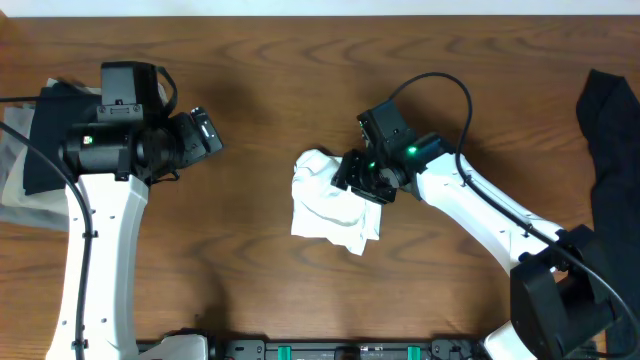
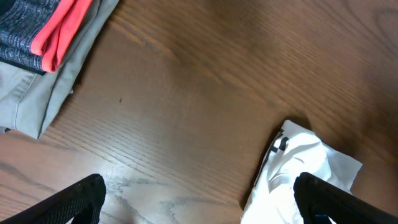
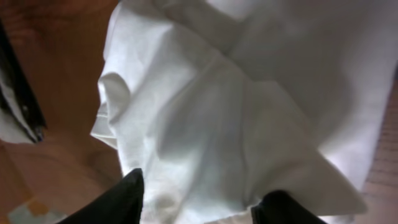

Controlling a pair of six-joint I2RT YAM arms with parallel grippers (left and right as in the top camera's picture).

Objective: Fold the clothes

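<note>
**Overhead.** The white T-shirt [image 1: 333,208] lies near the middle of the tabletop [image 1: 260,80], gathered into a compact, roughly square bundle. Its edges are uneven and a rounded lump sits at its far-left corner. It appears partly folded. The layers need squaring and flattening, so I judge the task well advanced but unfinished. The right claw [image 1: 362,182] is down on the bundle's far-right edge. The left claw [image 1: 208,132] is well apart to the left, over bare wood. A black garment [image 1: 608,130] lies at the far right edge.

**Left wrist.** The left claw [image 2: 199,208] is spread wide and holds nothing. The T-shirt [image 2: 308,165] shows as soft, creased cotton with a small dark mark near one corner. At the upper left, an olive-grey garment [image 2: 53,87] lies under a dark garment with a red band [image 2: 59,28].

**Right wrist.** The right claw [image 3: 199,208] has matt white cloth [image 3: 236,106] between its fingers [image 3: 121,199], with overlapping layers and diagonal creases. I cannot tell whether the cloth is pinched.
</note>
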